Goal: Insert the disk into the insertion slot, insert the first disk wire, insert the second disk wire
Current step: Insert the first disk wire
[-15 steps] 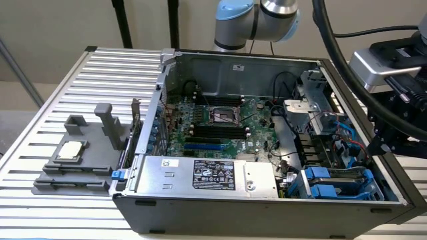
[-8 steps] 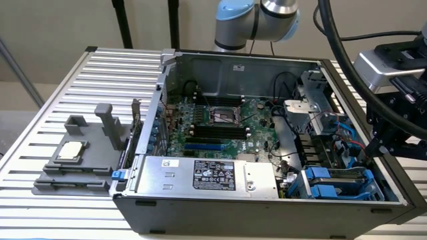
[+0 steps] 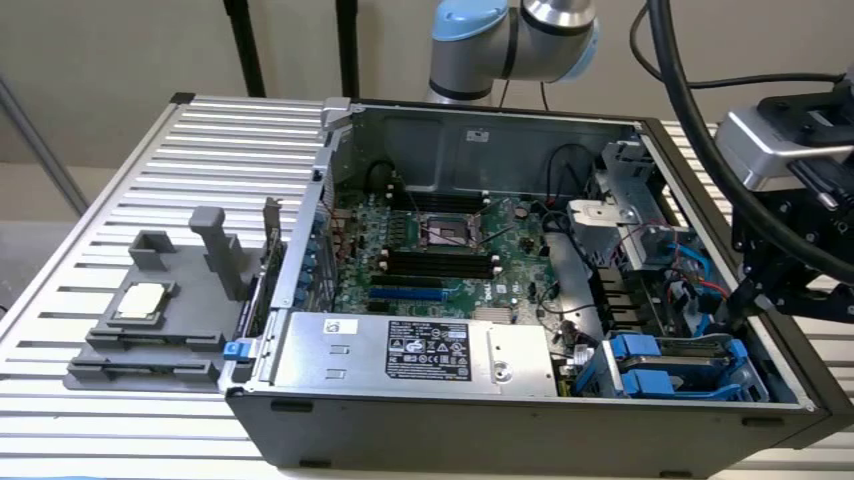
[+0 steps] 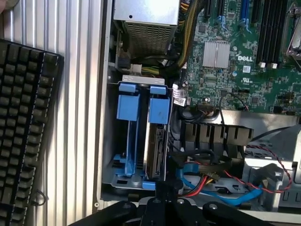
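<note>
Two bays side by side in the drive cage (image 3: 681, 365), at the near corner of the open computer case (image 3: 534, 420) on the exterior view's right. Holds the disk (image 4: 157, 141) on edge in one bay, clipped in its blue frame (image 4: 159, 104); carries a blue rail (image 4: 128, 117) in the other bay.

Just beside the cage, toward the exterior view's left: a silver power supply (image 3: 427, 355) with a black label, lying along the near wall of the case.

Just past the cage: the black gripper (image 3: 737, 305), lowered inside the case along its right wall. Fingers (image 4: 153, 209) pinched tight together, tips close to the disk's connector end, next to a bundle of coloured wires (image 4: 207, 181) and a blue flat cable (image 4: 230, 195). Cannot tell of any wire caught between the tips.

Outside the case, on the exterior view's left: a grey tray (image 3: 147, 345) resting on the slatted table (image 3: 227, 150), with a square chip (image 3: 140, 300) lying on it. Seen from the wrist: a black keyboard (image 4: 23, 127) on the same slats, just beside the case wall next to the cage.

Further in: a green circuit board (image 3: 441, 250) flat on the case floor, with black memory slots and an open processor socket (image 3: 447, 230).

Farthest: the robot arm (image 3: 514, 40), grey with a light blue joint, rising beyond the far wall of the case; thick black cables (image 3: 681, 80) curving down on the exterior view's right.
</note>
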{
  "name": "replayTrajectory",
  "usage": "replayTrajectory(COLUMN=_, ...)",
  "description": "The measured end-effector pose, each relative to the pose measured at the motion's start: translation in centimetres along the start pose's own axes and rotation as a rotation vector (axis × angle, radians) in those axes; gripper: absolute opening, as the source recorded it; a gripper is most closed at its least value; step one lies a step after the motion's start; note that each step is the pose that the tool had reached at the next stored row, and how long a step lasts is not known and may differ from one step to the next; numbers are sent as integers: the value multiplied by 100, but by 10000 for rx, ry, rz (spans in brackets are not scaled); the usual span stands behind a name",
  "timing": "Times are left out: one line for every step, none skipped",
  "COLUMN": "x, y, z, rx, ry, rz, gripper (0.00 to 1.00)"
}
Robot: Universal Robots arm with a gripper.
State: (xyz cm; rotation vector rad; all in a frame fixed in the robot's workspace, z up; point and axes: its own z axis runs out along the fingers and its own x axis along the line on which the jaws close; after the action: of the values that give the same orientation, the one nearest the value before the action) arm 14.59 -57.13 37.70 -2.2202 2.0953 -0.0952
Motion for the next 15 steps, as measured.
replayTrajectory(x=-8, y=0, z=13, rx=-21, ry=-2, rz=0, gripper=13)
replayTrajectory(x=-19, y=1, z=27, rx=-30, ry=-1, rz=1, gripper=13)
replayTrajectory(x=-37, y=2, z=45, rx=-32, ry=-1, rz=2, gripper=13)
replayTrajectory(x=-64, y=2, z=64, rx=-33, ry=-3, rz=1, gripper=13)
replayTrajectory(x=-95, y=2, z=82, rx=-33, ry=-1, rz=0, gripper=13)
replayTrajectory(x=-128, y=3, z=101, rx=-34, ry=-2, rz=0, gripper=13)
replayTrajectory(x=-161, y=7, z=115, rx=-34, ry=-2, rz=0, gripper=13)
replayTrajectory(x=-182, y=17, z=128, rx=-33, ry=0, rz=-2, gripper=13)
replayTrajectory(x=-199, y=32, z=143, rx=-33, ry=-4, rz=-1, gripper=13)
replayTrajectory(x=-211, y=49, z=155, rx=-34, ry=-2, rz=-1, gripper=13)
replayTrajectory(x=-217, y=64, z=167, rx=-34, ry=-1, rz=0, gripper=13)
replayTrajectory(x=-220, y=75, z=178, rx=-39, ry=-3, rz=0, gripper=15)
replayTrajectory(x=-222, y=80, z=186, rx=-51, ry=-4, rz=0, gripper=15)
replayTrajectory(x=-222, y=81, z=193, rx=-82, ry=-6, rz=0, gripper=21)
replayTrajectory(x=-222, y=82, z=195, rx=-121, ry=-5, rz=0, gripper=21)
